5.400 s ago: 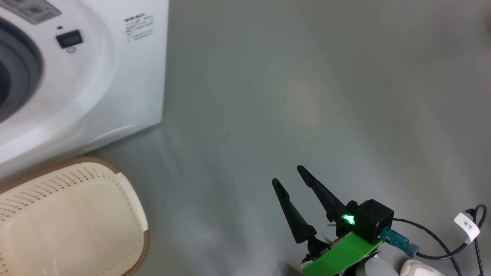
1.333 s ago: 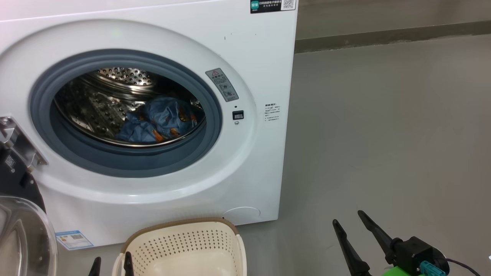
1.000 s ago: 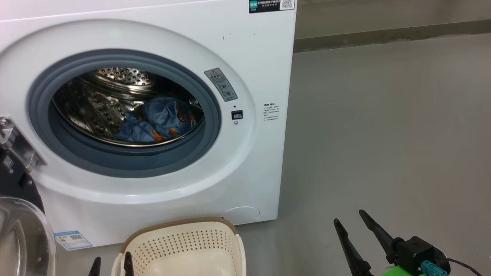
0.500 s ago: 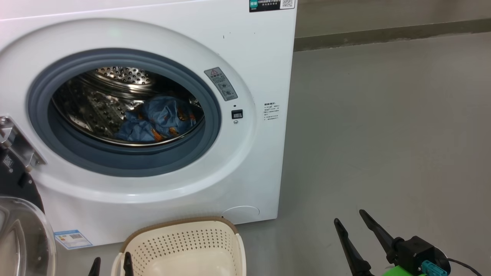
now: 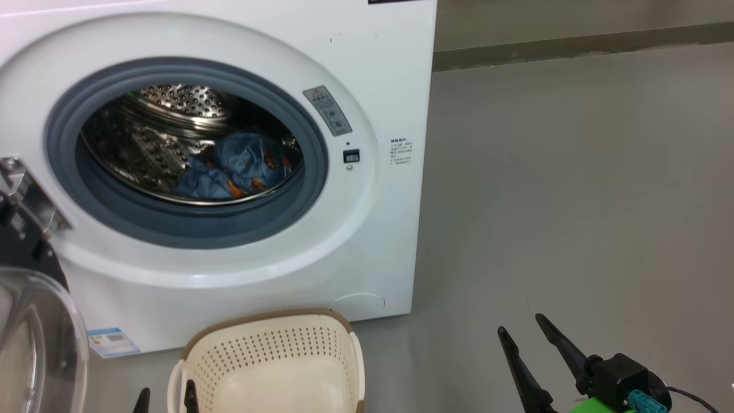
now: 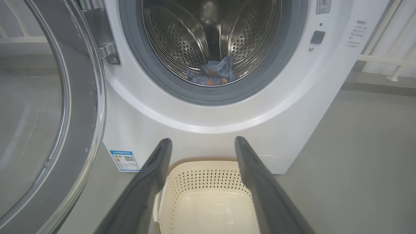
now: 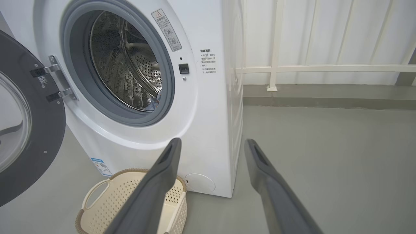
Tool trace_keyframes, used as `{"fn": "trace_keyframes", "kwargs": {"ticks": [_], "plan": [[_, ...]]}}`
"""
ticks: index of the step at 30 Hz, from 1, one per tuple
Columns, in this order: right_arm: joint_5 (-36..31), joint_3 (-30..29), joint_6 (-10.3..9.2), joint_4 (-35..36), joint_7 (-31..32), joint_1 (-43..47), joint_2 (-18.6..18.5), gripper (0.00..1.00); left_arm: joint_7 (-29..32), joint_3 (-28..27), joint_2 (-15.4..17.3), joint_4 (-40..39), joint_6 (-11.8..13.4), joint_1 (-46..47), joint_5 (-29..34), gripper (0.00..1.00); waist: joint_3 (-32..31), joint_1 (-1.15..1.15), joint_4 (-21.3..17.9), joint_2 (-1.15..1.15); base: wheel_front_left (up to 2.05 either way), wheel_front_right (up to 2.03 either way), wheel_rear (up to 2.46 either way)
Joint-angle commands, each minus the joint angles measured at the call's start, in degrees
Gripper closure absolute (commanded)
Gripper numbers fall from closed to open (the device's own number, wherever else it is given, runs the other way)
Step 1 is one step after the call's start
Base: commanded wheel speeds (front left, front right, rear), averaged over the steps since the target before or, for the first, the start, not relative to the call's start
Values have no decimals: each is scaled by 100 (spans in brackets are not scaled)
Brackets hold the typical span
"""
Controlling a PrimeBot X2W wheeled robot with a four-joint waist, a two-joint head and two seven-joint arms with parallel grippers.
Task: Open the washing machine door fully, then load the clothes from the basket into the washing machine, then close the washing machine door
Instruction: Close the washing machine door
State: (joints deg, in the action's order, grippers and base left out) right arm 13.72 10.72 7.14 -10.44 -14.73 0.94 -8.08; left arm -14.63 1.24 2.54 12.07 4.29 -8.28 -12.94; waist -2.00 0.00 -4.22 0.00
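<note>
Plainly found the washing machine (image 5: pixel 378 241) standing at the left of the grey floor (image 5: pixel 573 201), front turned toward the robot. Noted the washing machine door (image 5: pixel 28 321) hanging wide open to the left on its metal hinge (image 5: pixel 28 189), with black rim and clear glass bowl at the near left edge of the head view. Saw the same door (image 6: pixel 48 107) large at the left of the left wrist view, and again (image 7: pixel 29 130) at the left of the right wrist view.

Spotted the clothes (image 5: pixel 235 169), blue fabric with orange-brown print, lying low inside the perforated steel drum (image 5: pixel 149 149), behind the grey gasket (image 5: pixel 189 229). Caught the bundle (image 6: pixel 213 73) from the left wrist too.

Found the basket (image 5: pixel 269 317) on the floor just in front of the machine, right of the small blue label (image 5: pixel 112 341), pale bottom on show (image 6: pixel 208 182).

Located the left gripper (image 5: pixel 166 396) at the near edge, by the basket's left handle, jaws spread wide and free (image 6: pixel 203 141); could not tell touching or apart. Located the right gripper (image 5: pixel 520 324) near right, well apart from machine and basket, over bare floor, jaws likewise wide and free (image 7: pixel 213 141). Made out a white railing (image 7: pixel 325 68) far right, beyond the machine.
</note>
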Motion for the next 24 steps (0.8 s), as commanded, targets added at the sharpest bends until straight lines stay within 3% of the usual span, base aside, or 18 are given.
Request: {"fn": "trace_keyframes", "kwargs": {"ticks": [1,12,24], "plan": [[-36,115,35,133,-27,-175,-25,0,-37,-179,33,-99,34,141,-25,0,0,0,3,0,-178,178,0],[-39,111,35,136,-27,-155,5,0,-37,-217,33,-122,27,119,0,0,-6,0,34,0,-149,149,0],[-52,88,35,155,-27,-141,23,0,-37,-235,33,-116,12,136,35,0,20,0,91,0,-18,18,0]]}}
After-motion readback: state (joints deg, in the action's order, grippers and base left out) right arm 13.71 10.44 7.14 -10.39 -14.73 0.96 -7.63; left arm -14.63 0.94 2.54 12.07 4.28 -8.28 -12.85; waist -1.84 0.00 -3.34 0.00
